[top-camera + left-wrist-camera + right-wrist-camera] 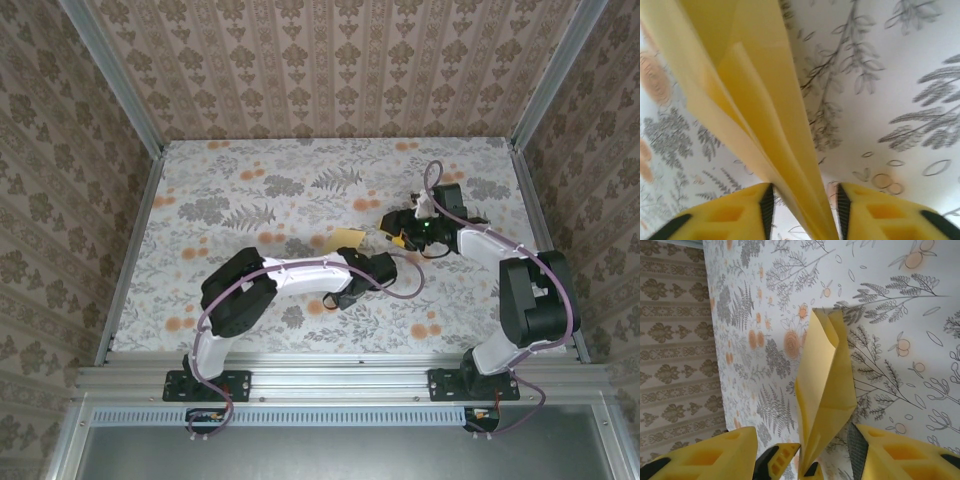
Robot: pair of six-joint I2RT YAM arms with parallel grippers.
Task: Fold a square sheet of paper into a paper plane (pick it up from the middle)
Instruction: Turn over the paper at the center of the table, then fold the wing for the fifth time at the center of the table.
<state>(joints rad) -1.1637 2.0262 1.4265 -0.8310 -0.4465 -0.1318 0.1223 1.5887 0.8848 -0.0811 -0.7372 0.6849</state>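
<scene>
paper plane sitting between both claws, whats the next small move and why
Probably ease the left claw straight back off the paper plane. Its jaws stand apart, with cloth showing between them beside the folded paper, so it grips nothing, while the plane sits clear of the right claw, which is open and carries nothing.

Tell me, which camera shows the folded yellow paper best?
The right wrist view: the folded paper appears nearly whole, layers and creases clear. The left wrist view gives a blurred close-up of its folds; the top view, a small yellow patch.
</scene>
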